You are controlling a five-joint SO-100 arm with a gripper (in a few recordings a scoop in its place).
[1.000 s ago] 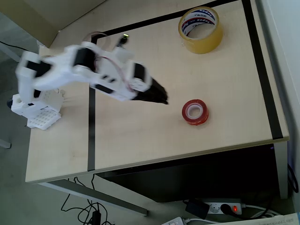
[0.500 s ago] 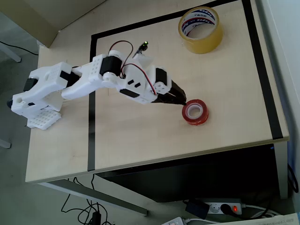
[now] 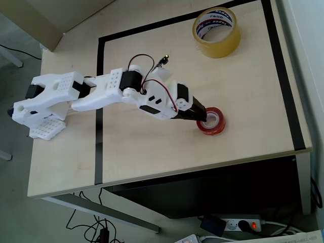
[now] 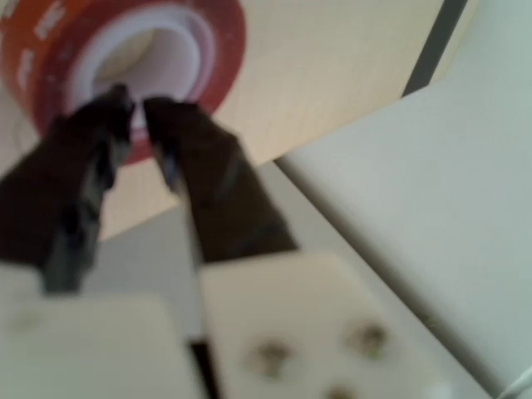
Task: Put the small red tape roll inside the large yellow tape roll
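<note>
Overhead, the gripper is reaching onto the small red tape roll, which is lying flat at its tips; the large yellow tape roll is sitting well beyond. At the wrist, the nearly shut fingers are straddling the glossy red wall near its white core, probably for a rim pinch.

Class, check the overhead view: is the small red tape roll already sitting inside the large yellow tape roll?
No: the small red tape roll lies on the table near the front, far from the large yellow tape roll at the back.
</note>
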